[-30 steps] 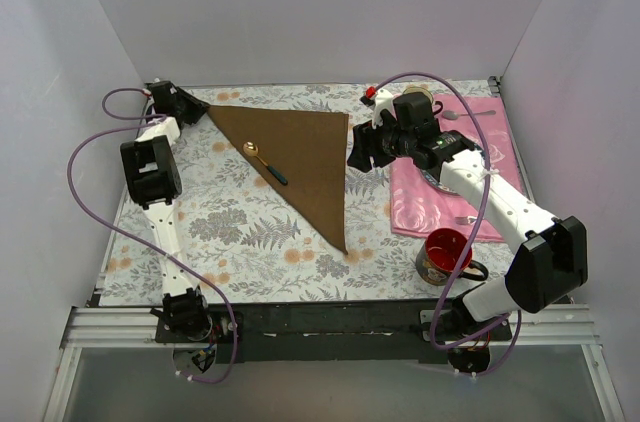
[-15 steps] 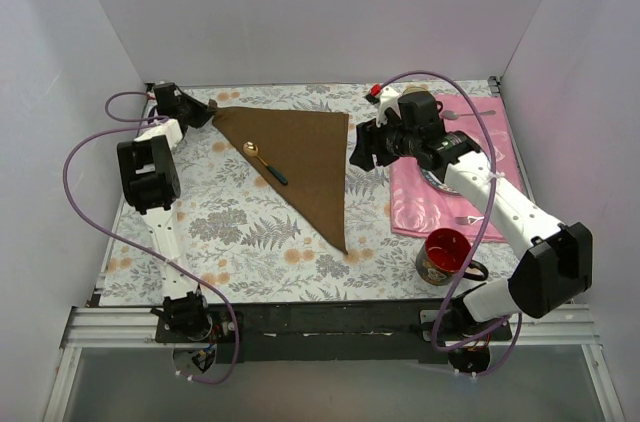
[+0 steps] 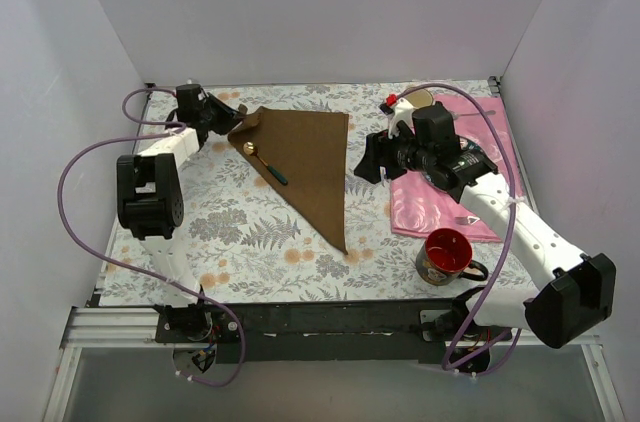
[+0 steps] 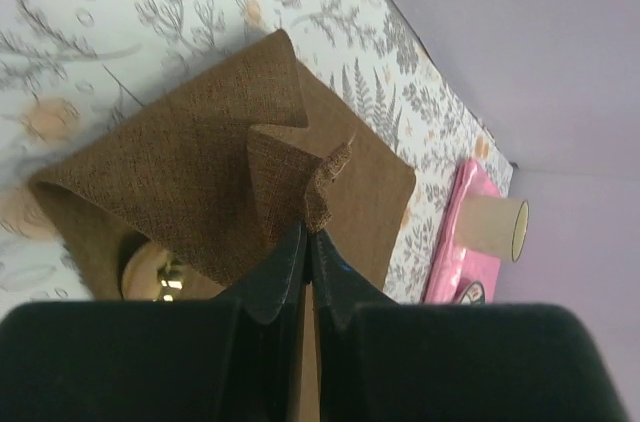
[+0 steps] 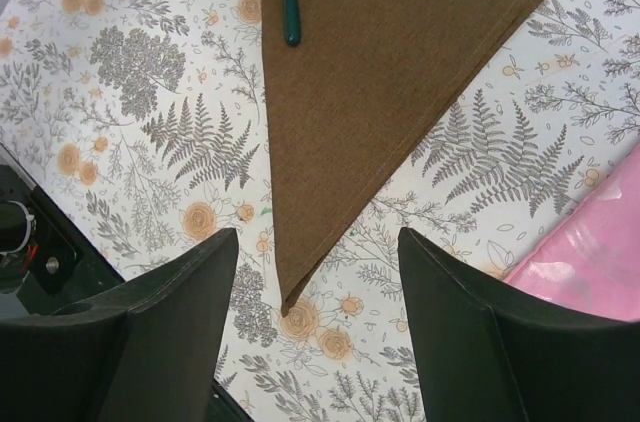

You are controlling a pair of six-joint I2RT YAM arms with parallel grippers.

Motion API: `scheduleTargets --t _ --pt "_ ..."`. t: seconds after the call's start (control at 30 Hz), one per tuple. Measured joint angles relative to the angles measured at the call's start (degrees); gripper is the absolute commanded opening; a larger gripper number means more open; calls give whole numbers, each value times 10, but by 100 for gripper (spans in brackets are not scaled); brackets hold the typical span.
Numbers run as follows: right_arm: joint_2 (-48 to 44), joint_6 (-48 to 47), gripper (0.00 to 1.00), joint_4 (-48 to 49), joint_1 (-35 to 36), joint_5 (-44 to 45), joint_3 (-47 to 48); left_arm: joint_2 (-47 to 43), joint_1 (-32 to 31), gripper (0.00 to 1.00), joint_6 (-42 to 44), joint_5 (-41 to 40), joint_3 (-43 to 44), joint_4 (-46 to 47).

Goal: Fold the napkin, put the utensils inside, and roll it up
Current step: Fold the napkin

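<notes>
Floral tablecloth (image 3: 250, 232), napkin (image 3: 312, 157) corner seemingly in left claw (image 4: 307, 234)

Open floral tablecloth (image 3: 240, 232) left of the napkin (image 3: 310, 157) — a red mug (image 3: 445, 254) (right, near edge) stands beside the placemat (image 3: 420, 207).

- Tablecloth (image 3: 250, 232): white, printed with grey ferns and orange blossoms, is covering the whole tabletop.
- Placemat (image 3: 430, 207): glossy pink and rectangular, is lying flat on the cloth along the right side and reaching toward the far right corner.
- Mug (image 3: 446, 254): red inside and patterned outside, is standing upright at the placemat's near edge with its handle pointing right.
- Beige cylinder (image 4: 497, 224): is sitting at the placemat's far end, one open end showing.
- Walls (image 3: 320, 12): plain and pale, are enclosing the table on the left, back and right.
- Black rail (image 3: 330, 317): is running along the near edge.
</notes>
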Motion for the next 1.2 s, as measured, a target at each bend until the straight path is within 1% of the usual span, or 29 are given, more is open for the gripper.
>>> scheduleTargets --t 0.27,0.47,0.83,0.97,1.13,1.2 --pt "-16 31 73 3 0 -5 -31 -67 -55 0 2 2 -79 -19" --pt "-27 43 73 7 0 -13 -57 -107 -79 0 6 2 -128 -35" --pt "-36 51 73 16 0 -16 -73 -114 -117 0 5 3 -162 -37" --pt "-37 56 73 19 0 -20 -74 -125 -128 0 3 3 -190 -31" --pt "-47 61 73 29 0 -28 -83 -143 -133 3 1 6 -226 -28" --pt "-47 61 73 31 0 -29 -83 -147 -133 6 1 5 -231 -27"
